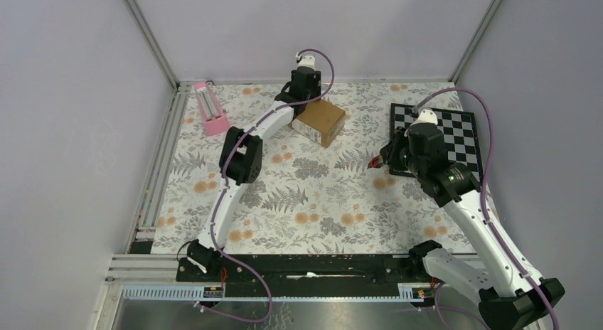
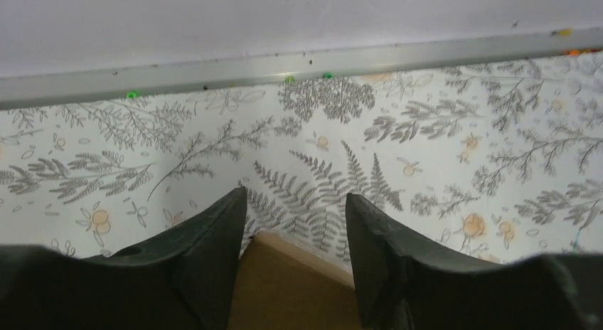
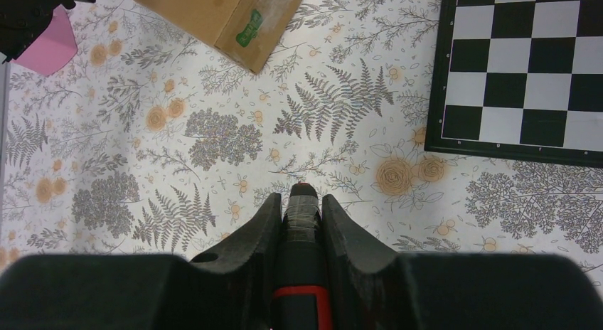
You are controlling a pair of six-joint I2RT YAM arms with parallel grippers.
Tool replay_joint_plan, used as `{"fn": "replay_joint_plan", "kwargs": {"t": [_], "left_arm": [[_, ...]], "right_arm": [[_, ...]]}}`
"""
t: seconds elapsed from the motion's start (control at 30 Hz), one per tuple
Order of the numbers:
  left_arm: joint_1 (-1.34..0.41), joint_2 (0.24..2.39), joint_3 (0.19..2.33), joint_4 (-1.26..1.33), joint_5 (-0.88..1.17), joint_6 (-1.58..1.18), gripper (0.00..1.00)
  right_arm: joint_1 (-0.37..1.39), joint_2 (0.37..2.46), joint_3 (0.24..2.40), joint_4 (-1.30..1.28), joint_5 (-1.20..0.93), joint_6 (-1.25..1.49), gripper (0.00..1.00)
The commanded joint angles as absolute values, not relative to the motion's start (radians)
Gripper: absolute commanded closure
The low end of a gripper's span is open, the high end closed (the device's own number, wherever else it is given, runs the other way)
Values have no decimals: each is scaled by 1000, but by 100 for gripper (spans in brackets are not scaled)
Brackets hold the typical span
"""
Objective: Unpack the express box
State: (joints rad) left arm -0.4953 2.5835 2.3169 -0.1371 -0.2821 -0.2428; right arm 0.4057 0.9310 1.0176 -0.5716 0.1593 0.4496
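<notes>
The express box [image 1: 320, 121] is a small brown carton held by my left gripper at the back centre of the floral mat. It also shows in the right wrist view [image 3: 206, 13], with a green sticker on one side. My left gripper [image 1: 306, 95] is closed on the box's far corner. In the left wrist view the box corner [image 2: 284, 287] lies between the fingers of the left gripper [image 2: 295, 202]. My right gripper [image 1: 377, 161] is shut on a black tool with a red band [image 3: 302, 202], held above the mat to the right of the box.
A black-and-white chessboard [image 1: 455, 134] lies at the back right and also shows in the right wrist view [image 3: 526, 67]. A pink metronome-like object [image 1: 211, 108] lies at the back left. A metal rail [image 2: 284, 63] and the wall run just behind the box.
</notes>
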Motion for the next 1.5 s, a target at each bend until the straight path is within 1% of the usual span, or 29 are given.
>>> {"fn": "replay_joint_plan", "kwargs": {"t": [0.0,0.17,0.5,0.57,0.7,0.77,0.83,0.93,1.07,1.13,1.33,1.47], "left_arm": [[-500,2442,2173,-106,-181,-243,48],[-518,2321,2007,-105,-132,-264,56],[-606,2020,1611,-63,-117,-373,56],[-609,1970,1563,-51,-102,-380,52],[-608,1892,1599,-136,-126,-369,39],[-610,1849,1615,-210,-118,-389,37],[-612,1795,1588,-269,-115,-420,38],[-612,1687,1486,-323,-93,-490,44],[-616,1593,1333,-314,5,-609,51],[-618,1554,1251,-274,40,-666,53],[-618,1499,1060,-107,74,-796,54],[-612,1468,943,41,74,-853,51]], "right_arm": [[405,910,1018,-529,154,453,100],[405,899,1003,-519,139,462,100],[405,854,954,-517,124,475,100],[405,852,954,-520,123,471,100],[405,855,963,-532,138,459,100],[405,855,969,-539,149,455,100],[405,856,981,-553,169,448,100],[405,849,997,-566,195,436,100],[405,863,1011,-552,186,434,100],[405,879,1014,-539,173,436,100],[406,929,1031,-518,150,429,100],[407,936,1030,-511,148,429,100]]}}
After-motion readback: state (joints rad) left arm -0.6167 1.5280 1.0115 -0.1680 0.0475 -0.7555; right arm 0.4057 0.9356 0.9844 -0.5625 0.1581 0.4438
